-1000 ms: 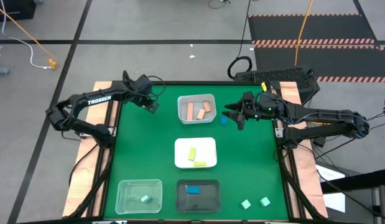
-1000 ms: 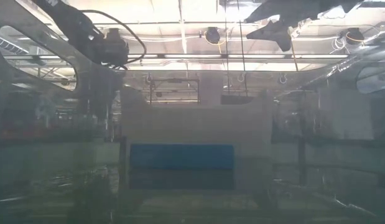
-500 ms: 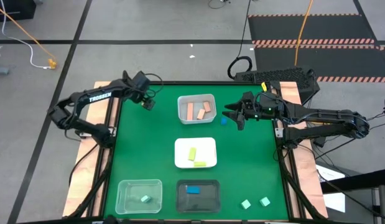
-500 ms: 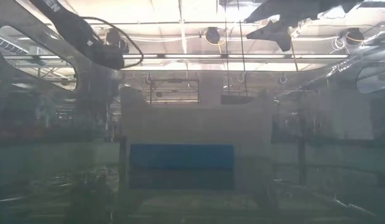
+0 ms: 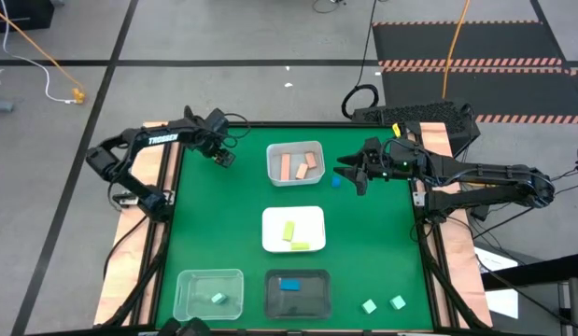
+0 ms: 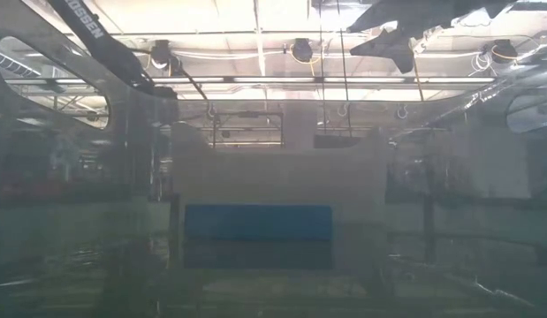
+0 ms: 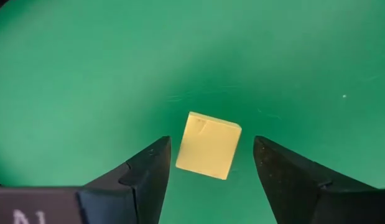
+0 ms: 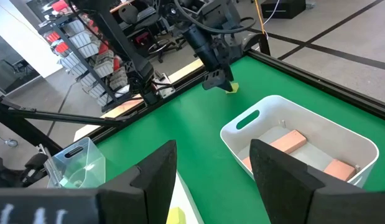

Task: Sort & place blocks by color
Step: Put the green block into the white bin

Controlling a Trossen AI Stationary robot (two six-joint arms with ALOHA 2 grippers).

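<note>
A yellow-green cube [image 7: 204,149] rests flat on the green mat at the table's far left. My left gripper [image 7: 211,142], also seen in the high view [image 5: 223,157], points down over it. It is open, with one finger on either side of the cube and a gap showing at each. My right gripper [image 5: 349,175] hovers open and empty at the far right, above a small blue block [image 5: 336,181] on the mat. Two mint blocks [image 5: 370,305] [image 5: 398,301] lie at the near right.
A white bin [image 5: 296,163] holds salmon blocks. A white tray [image 5: 293,230] at the centre holds two yellow-green bars. A clear tray [image 5: 209,292] with a mint block and a black tray [image 5: 298,289] with a blue block stand at the near edge.
My left gripper has come down over the yellow-green cube at the far left, and its arm has swung a little toward the far edge. The right arm has kept still.
</note>
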